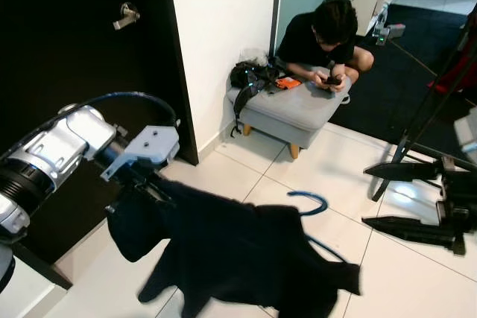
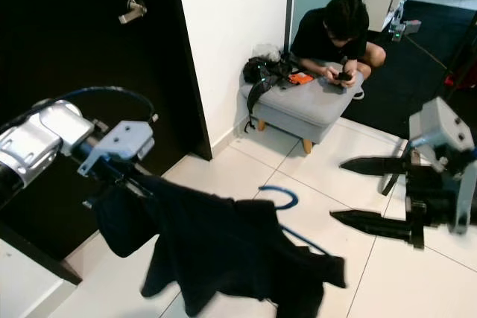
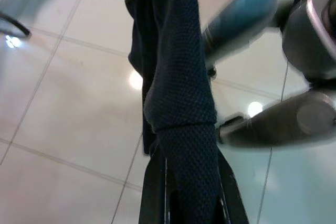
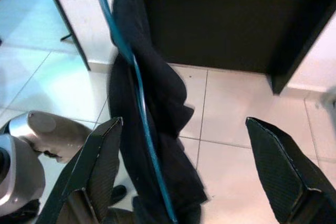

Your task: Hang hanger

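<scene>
Left tool (image 1: 149, 184) clamped on one end of a dark garment (image 1: 238, 255); in the left wrist view the knit fabric sits pinched between the two black fingers (image 3: 155, 192), which are closed down on it. The garment is draped over a blue hanger (image 1: 309, 202) and held in the air above the white tiled floor (image 1: 402, 273), sagging from the left tool toward 4 o'clock. The hanger's hook curls up out of the cloth at roughly the garment's 1 o'clock edge; a length of the blue wire also shows below it at the garment's 3 o'clock side.

Right tool (image 2: 373, 195) sits at 3 o'clock of the garment, apart from it, fingers spread wide with nothing between them. In the right wrist view the garment and the blue hanger wire hang in line with the gap between the two open fingers (image 4: 102, 161), not touching either.

Black door (image 1: 82, 72) with a metal handle (image 1: 127, 14) at 10 o'clock of the scene. A person (image 1: 324, 39) sits at 1 o'clock behind a grey footstool (image 1: 294, 113), which carries a dark bundle and an orange item.
</scene>
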Available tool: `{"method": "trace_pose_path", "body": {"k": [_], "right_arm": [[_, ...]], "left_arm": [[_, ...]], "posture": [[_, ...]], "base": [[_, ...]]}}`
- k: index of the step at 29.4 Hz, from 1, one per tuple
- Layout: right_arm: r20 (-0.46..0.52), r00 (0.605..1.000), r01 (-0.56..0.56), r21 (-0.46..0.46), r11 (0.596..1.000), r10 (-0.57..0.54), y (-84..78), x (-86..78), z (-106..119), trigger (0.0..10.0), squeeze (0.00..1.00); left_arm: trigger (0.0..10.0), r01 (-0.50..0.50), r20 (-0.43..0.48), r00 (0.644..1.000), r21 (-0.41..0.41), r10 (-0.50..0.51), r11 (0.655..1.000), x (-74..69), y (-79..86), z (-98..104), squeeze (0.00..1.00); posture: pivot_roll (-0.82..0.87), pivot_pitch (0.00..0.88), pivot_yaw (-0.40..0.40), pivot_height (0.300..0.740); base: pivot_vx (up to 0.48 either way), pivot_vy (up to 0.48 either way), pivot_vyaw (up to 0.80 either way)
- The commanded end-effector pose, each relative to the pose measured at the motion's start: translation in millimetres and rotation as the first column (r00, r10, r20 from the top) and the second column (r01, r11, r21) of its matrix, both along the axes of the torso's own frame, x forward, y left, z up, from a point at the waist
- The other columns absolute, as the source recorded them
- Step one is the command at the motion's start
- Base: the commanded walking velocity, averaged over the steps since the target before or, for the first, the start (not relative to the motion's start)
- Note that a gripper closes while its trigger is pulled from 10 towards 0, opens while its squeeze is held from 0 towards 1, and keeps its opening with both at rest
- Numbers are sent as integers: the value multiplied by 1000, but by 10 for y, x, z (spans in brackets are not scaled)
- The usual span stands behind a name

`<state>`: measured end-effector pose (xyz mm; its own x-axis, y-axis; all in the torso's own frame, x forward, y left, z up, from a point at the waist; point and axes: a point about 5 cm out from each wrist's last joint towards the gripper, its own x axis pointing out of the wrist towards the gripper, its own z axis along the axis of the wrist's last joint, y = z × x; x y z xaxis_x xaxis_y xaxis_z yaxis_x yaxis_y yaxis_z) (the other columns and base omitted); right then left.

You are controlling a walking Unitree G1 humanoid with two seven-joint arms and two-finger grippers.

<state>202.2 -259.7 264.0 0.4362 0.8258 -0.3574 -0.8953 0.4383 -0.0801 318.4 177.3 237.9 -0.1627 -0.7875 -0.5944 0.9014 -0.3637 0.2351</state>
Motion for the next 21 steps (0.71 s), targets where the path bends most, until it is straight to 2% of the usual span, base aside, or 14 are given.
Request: {"method": "trace_pose_path", "body": {"k": [1,2,5,8,9,10,11,12,13,21], "right_arm": [[23,999,26,25,999,-26,-13,-63,31,10000,1000],[23,999,26,25,999,-26,-13,-63,31,10000,1000],[37,999,27,111,993,-31,-21,-168,101,10000,1000],[41,999,11,134,991,-17,-9,-207,122,10000,1000],[35,999,-20,137,990,15,24,-230,119,10000,576],[35,999,-20,137,990,15,24,-230,119,10000,576],[22,998,-64,128,990,61,73,-231,97,10000,125],[22,998,-64,128,990,61,73,-231,97,10000,125],[18,997,-79,123,989,77,91,-221,85,10000,0],[9,990,-140,130,982,140,224,-161,30,10000,0]], "left_arm": [[10000,-3,-13,1000,-81,2,997,-26,5,92,0],[10000,-3,-13,1000,-81,2,997,-26,5,92,0],[10000,1,-24,1000,-108,-4,994,-82,18,147,0],[10000,7,-29,1000,-111,-10,994,-108,16,162,0],[10000,20,-31,999,-109,-24,994,-131,3,171,0],[10000,20,-31,999,-109,-24,994,-131,3,171,0],[10000,47,-27,998,-106,-51,993,-163,-36,190,0],[10000,47,-27,998,-106,-51,993,-163,-36,190,0],[10000,61,-25,998,-107,-64,992,-177,-61,202,0],[10000,120,-14,992,-116,-122,986,-242,-190,267,0]], "posture": [[-13,40,55,740],[-13,40,55,740],[-16,42,58,740],[-16,42,58,740],[-16,40,58,740],[-16,40,58,740],[-14,36,60,740],[-14,36,60,740],[-14,35,59,740],[-10,26,56,740]], "base": [[0,0,0],[0,0,0],[0,0,0],[0,0,0],[0,0,0],[0,0,0],[0,0,0],[0,0,0],[0,0,0],[0,0,0]]}}
